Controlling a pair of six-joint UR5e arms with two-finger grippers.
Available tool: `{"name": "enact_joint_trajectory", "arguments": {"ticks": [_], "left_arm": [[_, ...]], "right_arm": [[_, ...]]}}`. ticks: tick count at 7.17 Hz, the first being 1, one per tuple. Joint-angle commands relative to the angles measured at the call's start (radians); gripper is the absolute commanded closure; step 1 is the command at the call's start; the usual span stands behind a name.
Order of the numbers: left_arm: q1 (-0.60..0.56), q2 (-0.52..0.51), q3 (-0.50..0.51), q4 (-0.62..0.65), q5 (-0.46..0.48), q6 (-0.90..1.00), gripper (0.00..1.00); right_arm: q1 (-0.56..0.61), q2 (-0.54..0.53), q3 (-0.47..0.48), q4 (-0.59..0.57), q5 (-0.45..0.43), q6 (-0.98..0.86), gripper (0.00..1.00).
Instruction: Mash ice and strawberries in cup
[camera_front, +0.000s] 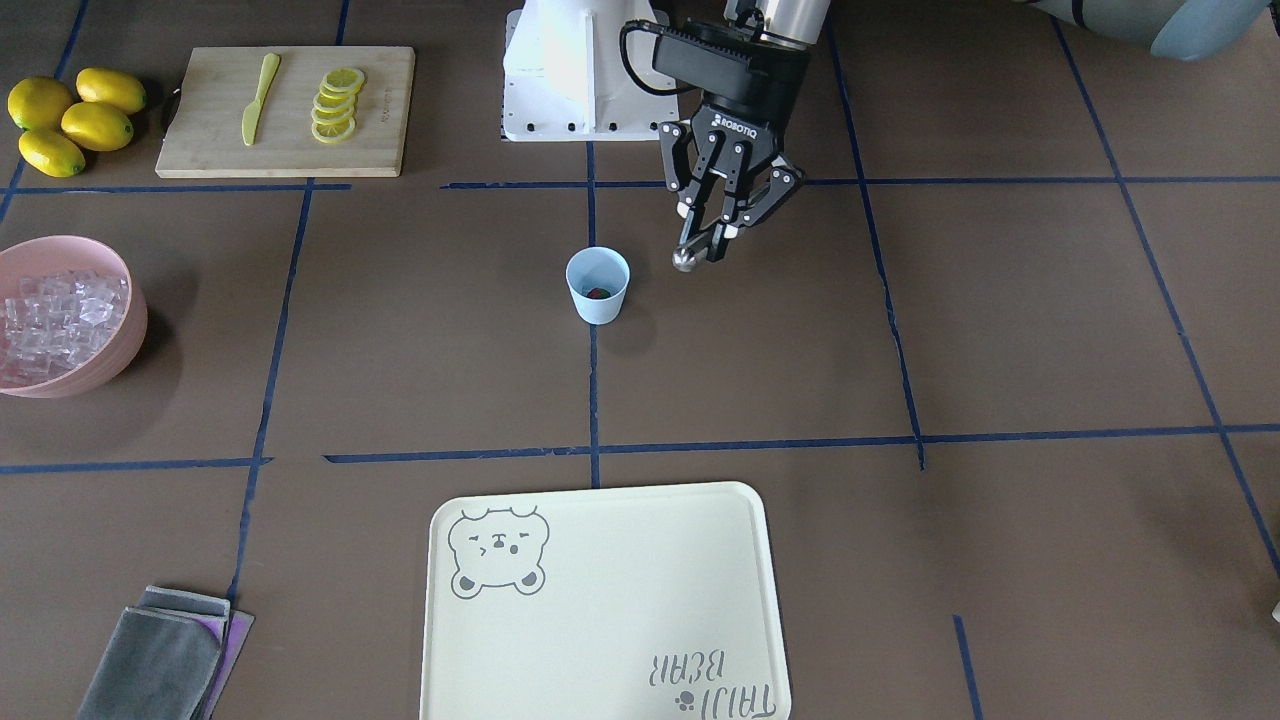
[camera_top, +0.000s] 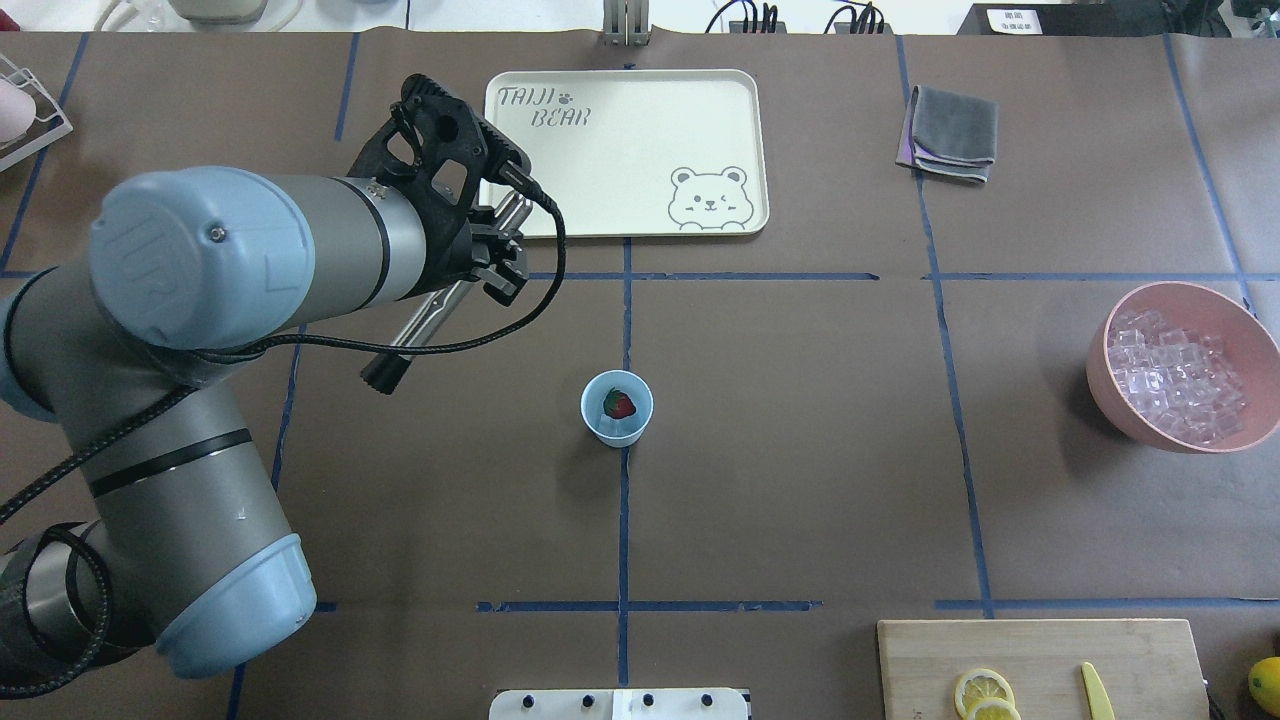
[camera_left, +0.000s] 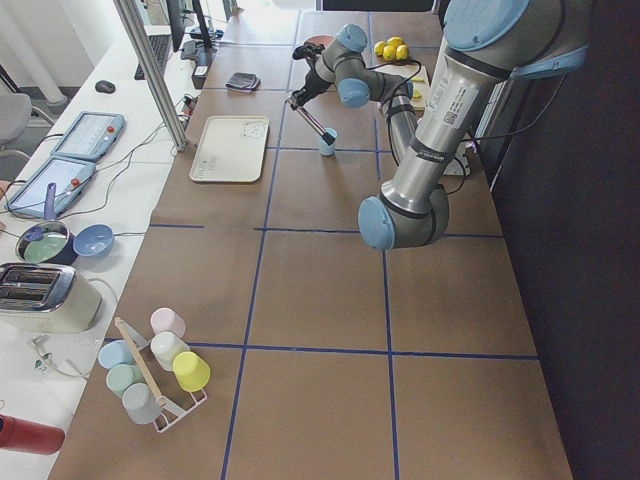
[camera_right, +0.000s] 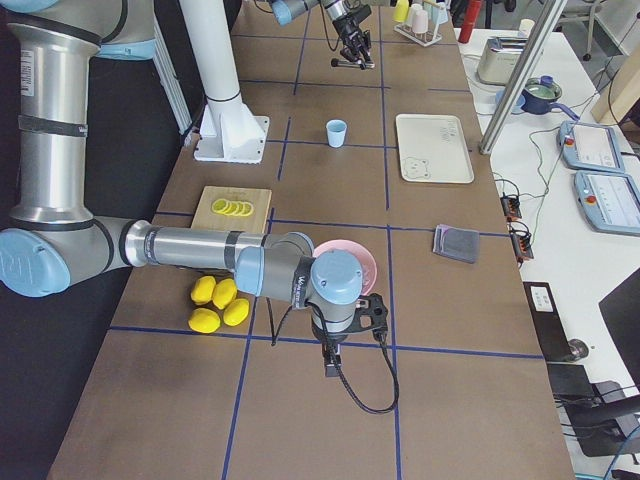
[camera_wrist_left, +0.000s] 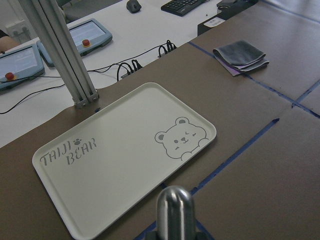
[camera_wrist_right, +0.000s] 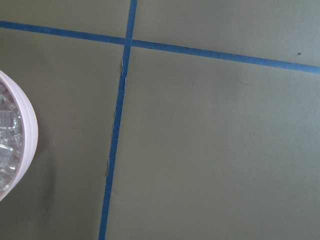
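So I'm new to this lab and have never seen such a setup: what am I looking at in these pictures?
Two robot arms work at a brown table, filmed from above, opposite, both ends and each wrist. The left hand is shut on a metal rod, near the blue cup holding a strawberry. Ice sits in a pink bowl; the right arm hangs near it, the right hand open. Also there: a bear tray, lemons, a cutting board with lemon slices, a grey cloth.

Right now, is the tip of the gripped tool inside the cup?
No: in the front-facing view the metal tool, clamped in the left gripper, hangs beside the cup, clear of its rim.
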Motion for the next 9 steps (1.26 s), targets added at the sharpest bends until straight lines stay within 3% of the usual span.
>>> {"name": "enact_joint_trajectory", "arguments": {"ticks": [1,2,3,6,7,9], "left_arm": [[-0.091,0.066,0.009,0.142,-0.068,0.091,0.98],[-0.186,0.126,0.01,0.143,-0.184,-0.032,0.98],[-0.25,0.185,0.011,0.129,-0.272,-0.187,0.9],[-0.413,0.382,0.098,0.123,-0.353,-0.099,0.9],[-0.474,0.461,0.118,0.068,-0.43,-0.075,0.9],[-0.534,0.636,0.211,-0.213,-0.498,-0.079,0.9]], "right_arm": [[0.0,-0.003,0.0,0.0,0.002,-0.002,0.01],[0.0,-0.005,0.0,0.0,0.002,-0.002,0.01],[0.0,-0.005,0.0,0.0,0.002,-0.002,0.01],[0.0,-0.006,0.0,0.0,0.003,-0.002,0.01],[0.0,-0.006,0.0,0.0,0.003,-0.002,0.01],[0.0,-0.006,0.0,0.0,0.003,-0.002,0.01]]}}
